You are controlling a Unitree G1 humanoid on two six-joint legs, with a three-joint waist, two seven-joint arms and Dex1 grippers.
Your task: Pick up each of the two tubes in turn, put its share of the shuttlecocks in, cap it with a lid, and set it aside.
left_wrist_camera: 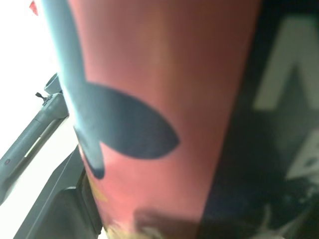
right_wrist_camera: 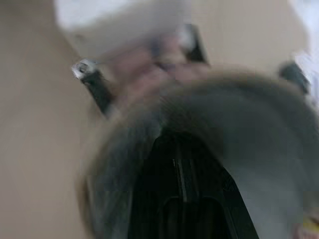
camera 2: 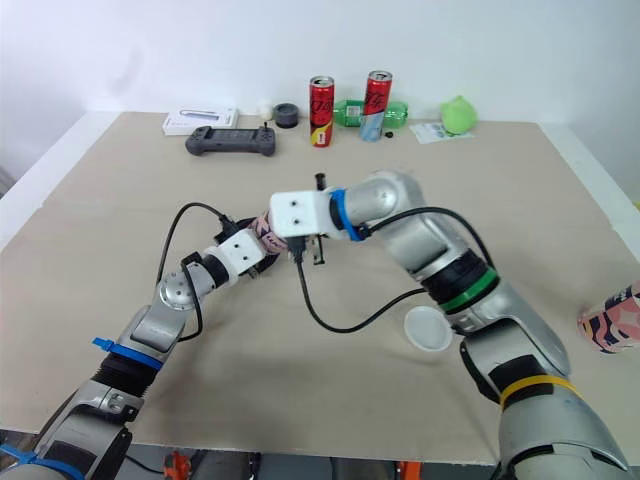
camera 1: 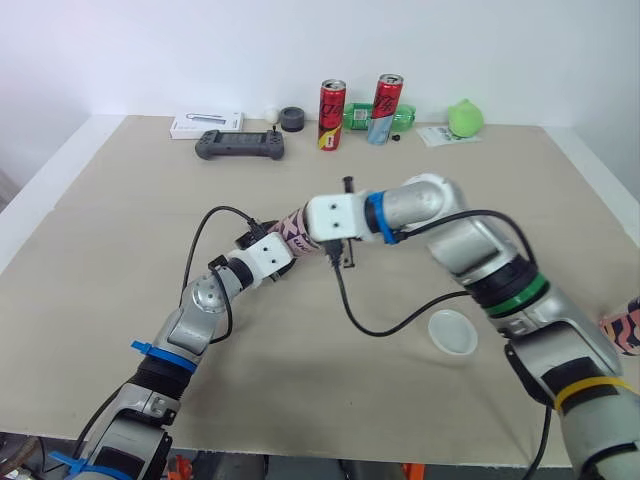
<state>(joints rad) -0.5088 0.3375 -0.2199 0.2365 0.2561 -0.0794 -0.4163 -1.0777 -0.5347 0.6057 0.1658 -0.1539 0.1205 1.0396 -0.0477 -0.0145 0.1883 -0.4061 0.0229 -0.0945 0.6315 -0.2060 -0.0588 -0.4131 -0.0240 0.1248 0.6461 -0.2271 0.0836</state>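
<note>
Over the middle of the surface (camera 1: 120, 230), one tube (camera 1: 296, 229) is clamped in the left gripper (camera 1: 280, 240), its mouth turned towards the right gripper (camera 1: 312, 232) (open or closed cannot be told), presumably for loading. The other tube (camera 2: 612, 318) is parked at the right edge, and a lid (camera 1: 452, 332) is kept right of the middle for capping.

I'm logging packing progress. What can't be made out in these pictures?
1. Inside of the tube: right wrist view, blurred and dark, contents unclear.
2. Second tube: eye views, cut off by the right edge.
3. Lid: eye views, too small to tell which side faces up.
</note>
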